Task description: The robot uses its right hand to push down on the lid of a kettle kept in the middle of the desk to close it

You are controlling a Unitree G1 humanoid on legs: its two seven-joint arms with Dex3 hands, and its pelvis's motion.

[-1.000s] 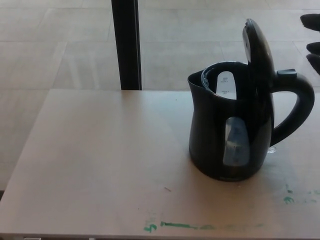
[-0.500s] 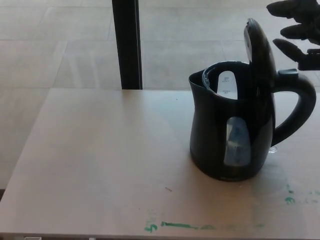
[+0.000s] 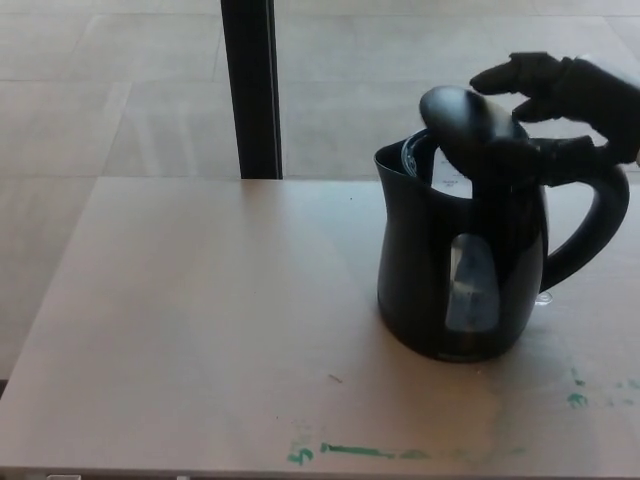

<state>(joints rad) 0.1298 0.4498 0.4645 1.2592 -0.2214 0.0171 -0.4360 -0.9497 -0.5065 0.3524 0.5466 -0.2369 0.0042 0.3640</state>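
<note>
A black electric kettle [image 3: 455, 260] stands on the right half of the light wooden desk [image 3: 200, 320], its handle pointing right. Its lid [image 3: 468, 118] is tilted about halfway down over the mouth, with a gap still showing at the spout side. My right hand [image 3: 570, 95] comes in from the upper right, fingers spread, and rests on the back of the lid above the handle top. It holds nothing. My left hand does not show.
A black vertical post [image 3: 252, 88] stands behind the desk's far edge. Green paint marks [image 3: 360, 451] run along the desk's front edge. A tiled floor lies beyond the desk.
My right hand has moved left and down from the upper right corner onto the lid. The lid has swung from upright to about half-closed.
</note>
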